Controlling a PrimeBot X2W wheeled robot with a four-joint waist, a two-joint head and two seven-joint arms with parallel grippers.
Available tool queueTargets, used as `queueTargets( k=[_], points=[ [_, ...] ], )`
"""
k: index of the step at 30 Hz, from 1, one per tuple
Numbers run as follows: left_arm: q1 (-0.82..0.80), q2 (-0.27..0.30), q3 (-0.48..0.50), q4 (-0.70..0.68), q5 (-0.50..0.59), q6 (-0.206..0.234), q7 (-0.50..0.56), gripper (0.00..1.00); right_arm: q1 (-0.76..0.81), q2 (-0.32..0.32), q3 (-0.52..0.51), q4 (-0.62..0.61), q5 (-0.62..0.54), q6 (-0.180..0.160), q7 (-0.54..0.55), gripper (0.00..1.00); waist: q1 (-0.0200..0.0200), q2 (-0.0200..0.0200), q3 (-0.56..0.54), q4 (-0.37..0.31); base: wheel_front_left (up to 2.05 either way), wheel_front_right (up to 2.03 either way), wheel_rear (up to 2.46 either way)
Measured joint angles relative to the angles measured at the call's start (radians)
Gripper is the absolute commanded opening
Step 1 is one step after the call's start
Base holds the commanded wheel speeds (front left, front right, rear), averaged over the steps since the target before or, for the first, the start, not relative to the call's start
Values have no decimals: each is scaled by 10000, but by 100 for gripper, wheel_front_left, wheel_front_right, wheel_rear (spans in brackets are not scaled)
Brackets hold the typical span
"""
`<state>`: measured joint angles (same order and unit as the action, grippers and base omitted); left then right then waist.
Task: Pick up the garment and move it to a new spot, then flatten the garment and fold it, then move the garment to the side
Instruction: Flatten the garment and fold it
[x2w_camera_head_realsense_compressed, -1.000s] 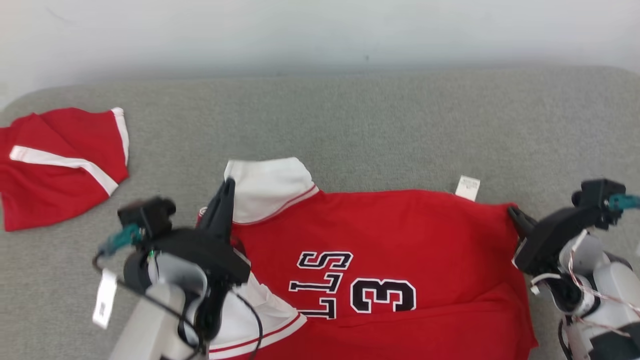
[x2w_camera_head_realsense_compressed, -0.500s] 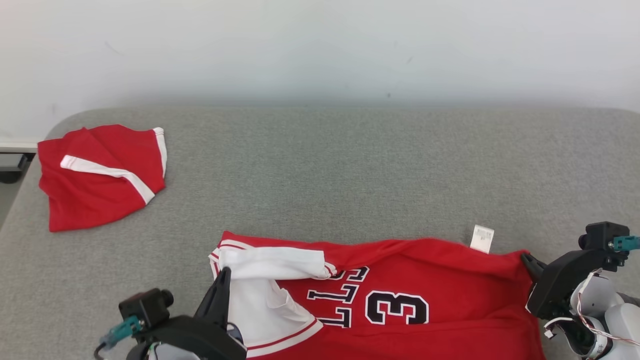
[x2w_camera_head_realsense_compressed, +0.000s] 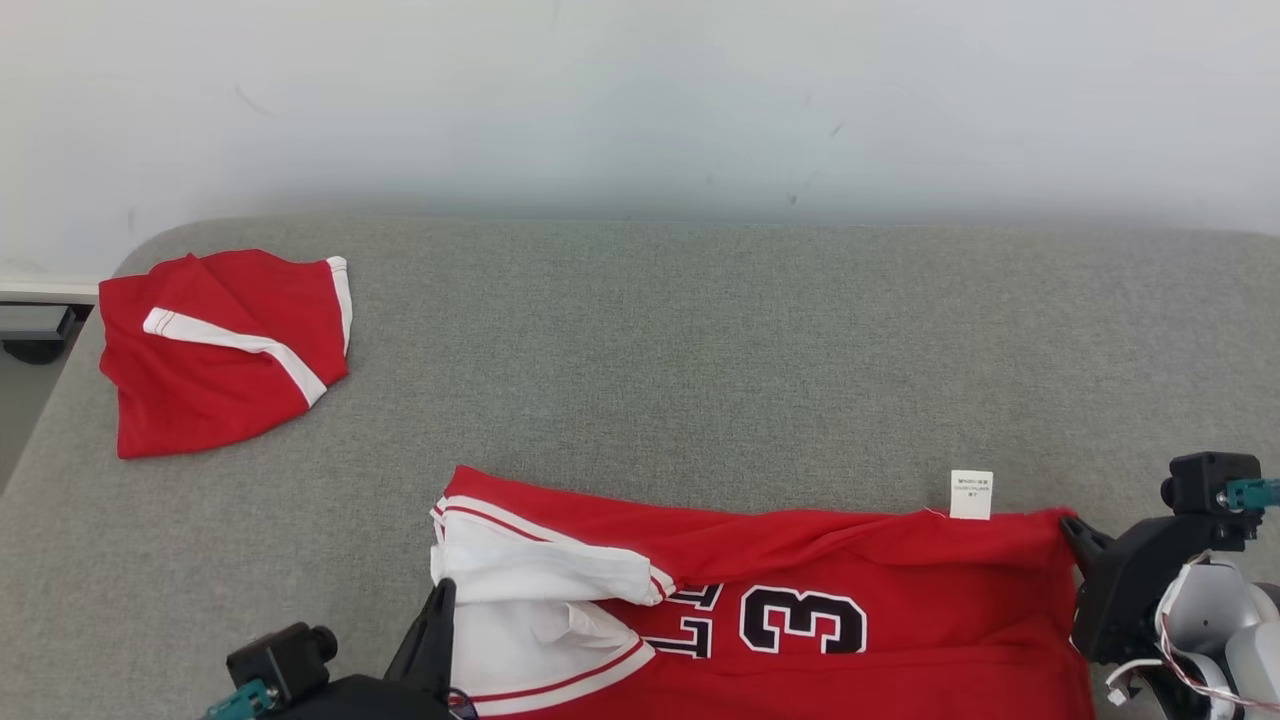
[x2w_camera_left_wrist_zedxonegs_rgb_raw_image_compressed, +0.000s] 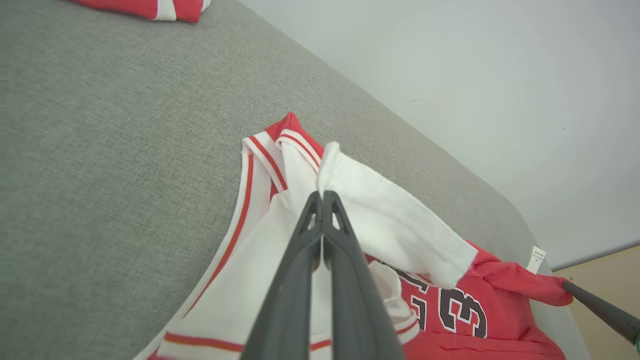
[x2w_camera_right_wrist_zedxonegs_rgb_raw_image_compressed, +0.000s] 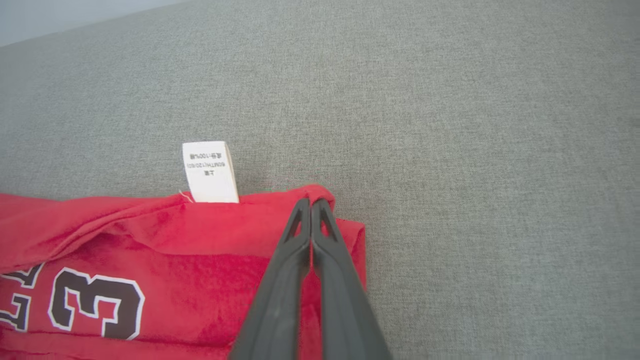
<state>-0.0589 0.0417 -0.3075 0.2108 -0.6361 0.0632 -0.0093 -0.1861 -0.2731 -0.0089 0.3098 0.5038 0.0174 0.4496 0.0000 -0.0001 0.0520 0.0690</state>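
While in right hand (x2w_camera_right_wrist_zedxonegs_rgb_raw_image_compressed: 311, 202), jersey (x2w_camera_right_wrist_zedxonegs_rgb_raw_image_compressed: 200, 240) rumpled.

Grey fabric pad (x2w_camera_head_realsense_compressed: 700, 340) is spreading wide, its far left corner rounding off. Plain pale wall (x2w_camera_head_realsense_compressed: 640, 90) is rising directly behind, carrying faint scuffs. Soft even light is falling. Tan floor (x2w_camera_left_wrist_zedxonegs_rgb_raw_image_compressed: 615, 265) is showing past the pad's edge.

Bright, diffuse light is spread evenly over the grey pad (x2w_camera_head_realsense_compressed: 700, 330); shadows are barely cast. The left wrist view's fingers (x2w_camera_left_wrist_zedxonegs_rgb_raw_image_compressed: 287, 300) are blurred at the bottom edge.
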Motion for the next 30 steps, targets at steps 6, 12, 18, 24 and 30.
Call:
queueTargets(
  k=[6, 12, 18, 24, 30],
  points=[
    [297, 8, 48, -132, -38, 115, 176, 0, 726, -265, 115, -631, -119, 123, 54, 0, 0, 0, -33, 57, 0, 0, 0],
    [378, 13, 44, -307, -40, 211, 368, 0, 1540, -867, 639, -1292, -698, 529, 144, 0, 0, 1, -80, 90, 0, 0, 0],
    [558, 79, 71, -397, -38, 280, 529, 0, 1689, -1455, 1118, -1630, -1296, 719, 267, 0, 0, 1, -112, 46, 0, 0, 0],
    [562, 84, 96, -410, -21, 368, 629, 0, 1778, -2127, 1538, -1837, -1996, 809, 424, 0, 0, 1, -125, 36, 0, 0, 0],
    [601, 144, -6, -376, 35, 422, 894, 0, 1812, -2217, 1641, -1835, -2080, 809, 640, 100, 0, 2, -181, 64, 0, 0, 0]
  ],
)
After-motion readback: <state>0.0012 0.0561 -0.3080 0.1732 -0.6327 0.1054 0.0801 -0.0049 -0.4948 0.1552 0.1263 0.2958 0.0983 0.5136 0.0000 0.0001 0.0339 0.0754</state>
